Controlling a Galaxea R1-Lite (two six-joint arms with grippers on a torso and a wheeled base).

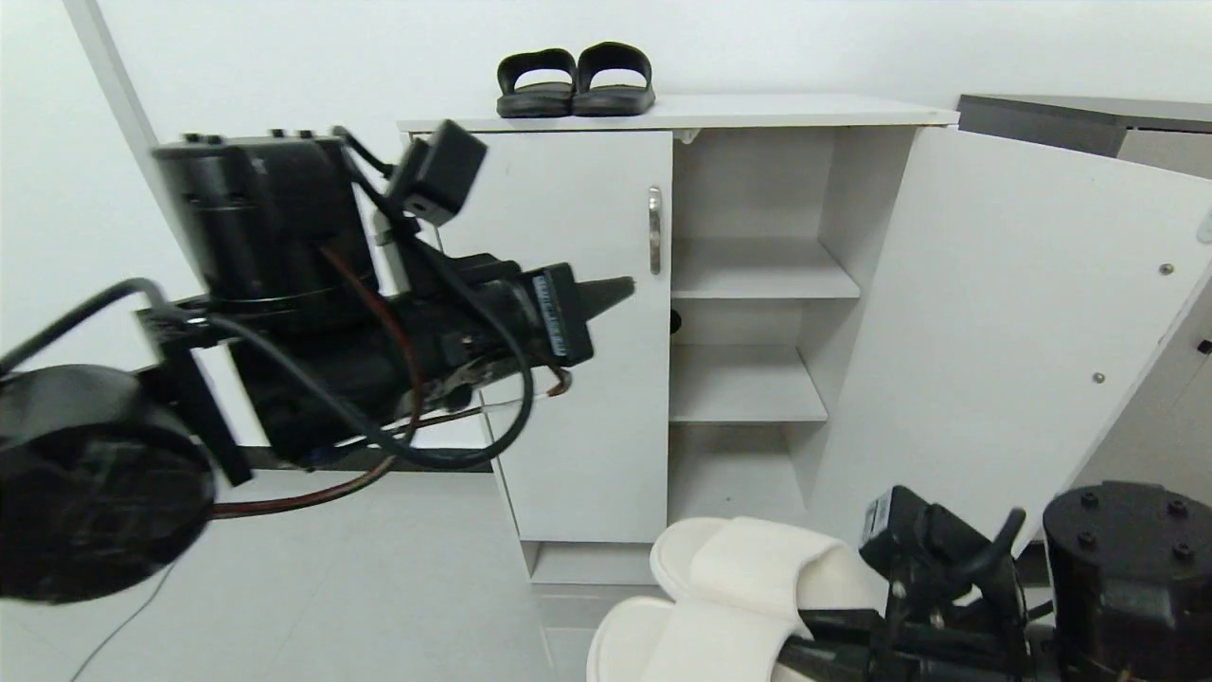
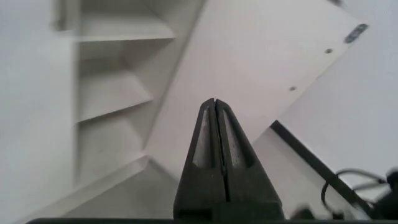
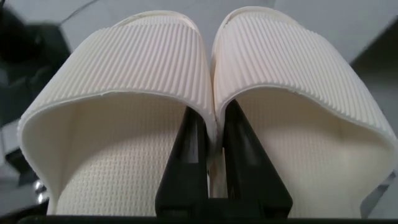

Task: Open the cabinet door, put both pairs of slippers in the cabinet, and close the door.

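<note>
The white cabinet (image 1: 757,112) stands against the wall with its right door (image 1: 994,332) swung wide open and its left door (image 1: 578,455) closed. Bare shelves (image 1: 748,270) show inside. A black pair of slippers (image 1: 576,82) rests on the cabinet top. My right gripper (image 3: 213,118) is low in front of the opening, shut on the touching inner walls of the white slippers (image 1: 729,597), which it holds side by side. My left gripper (image 1: 620,287) hangs shut and empty before the closed door, near its handle (image 1: 654,230). From the left wrist, the left gripper (image 2: 214,102) points toward the open door (image 2: 249,62).
A grey piece of furniture (image 1: 1079,118) stands behind the open door at the right. Light floor (image 1: 379,587) stretches to the left of the cabinet. A dark baseboard strip (image 2: 311,162) runs along the wall.
</note>
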